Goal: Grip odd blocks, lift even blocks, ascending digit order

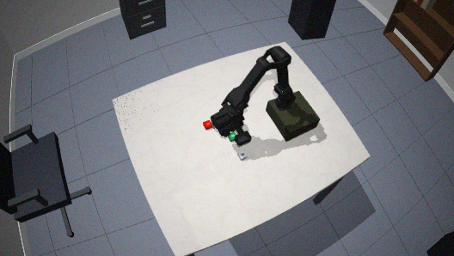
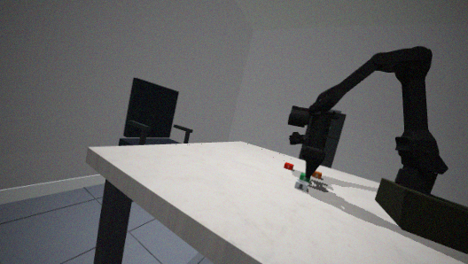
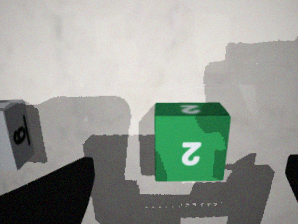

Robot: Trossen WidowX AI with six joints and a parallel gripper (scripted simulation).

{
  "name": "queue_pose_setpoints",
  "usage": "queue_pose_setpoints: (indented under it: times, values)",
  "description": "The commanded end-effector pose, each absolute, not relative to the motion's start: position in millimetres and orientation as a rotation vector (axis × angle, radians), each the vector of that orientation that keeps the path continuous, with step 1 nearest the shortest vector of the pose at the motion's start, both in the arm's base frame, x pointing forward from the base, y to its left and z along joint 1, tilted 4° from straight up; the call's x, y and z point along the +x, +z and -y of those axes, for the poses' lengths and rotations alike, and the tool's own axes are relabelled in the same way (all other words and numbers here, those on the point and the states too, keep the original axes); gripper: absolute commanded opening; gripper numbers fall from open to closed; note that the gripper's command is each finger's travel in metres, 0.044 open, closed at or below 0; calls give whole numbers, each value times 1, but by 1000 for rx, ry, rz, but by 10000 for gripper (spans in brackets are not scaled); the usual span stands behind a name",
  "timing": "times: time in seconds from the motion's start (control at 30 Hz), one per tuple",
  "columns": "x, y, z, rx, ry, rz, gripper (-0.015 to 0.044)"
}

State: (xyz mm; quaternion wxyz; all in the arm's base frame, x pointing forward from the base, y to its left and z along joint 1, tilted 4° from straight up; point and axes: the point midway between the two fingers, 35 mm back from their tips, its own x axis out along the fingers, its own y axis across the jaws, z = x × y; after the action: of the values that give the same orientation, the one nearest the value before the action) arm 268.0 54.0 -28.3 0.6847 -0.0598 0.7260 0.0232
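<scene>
A green block (image 1: 232, 137) (image 2: 304, 177) (image 3: 191, 150) with a white 2 stands on the table between the fingers, with a gap on each side. My gripper (image 3: 193, 167) is open wide, its dark fingertips at the left and right of the wrist view. A grey block (image 1: 242, 155) (image 2: 301, 186) (image 3: 14, 136) stands beyond the left finger; its black underlined digit is sideways, and I cannot tell whether it is 6 or 9. A red block (image 1: 207, 124) (image 2: 289, 166) and an orange block (image 2: 317, 175) stand nearby, their digits too small to read. The orange one is hidden in the top view.
The white table (image 1: 172, 180) (image 2: 186, 177) carries the arm's dark green base box (image 1: 292, 117) (image 2: 425, 217). The arm's shadow falls over the table around the blocks. An office chair (image 1: 39, 172) (image 2: 151, 111) stands on the floor beyond the table.
</scene>
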Motion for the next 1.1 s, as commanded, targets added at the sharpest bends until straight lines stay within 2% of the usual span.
queue_pose_setpoints:
  times: [0.0, 0.1, 0.33, 0.47, 0.8, 1.07]
  values:
    - [275, -6, -56, -130, 55, -1597, 400]
    - [275, -6, -56, -130, 55, -1597, 400]
    - [278, 72, -60, -130, 56, -1596, 216]
    - [277, 75, -61, -130, 56, -1597, 120]
    - [277, 75, -63, -130, 56, -1597, 120]
    - [267, 71, -160, -123, 63, -1597, 120]
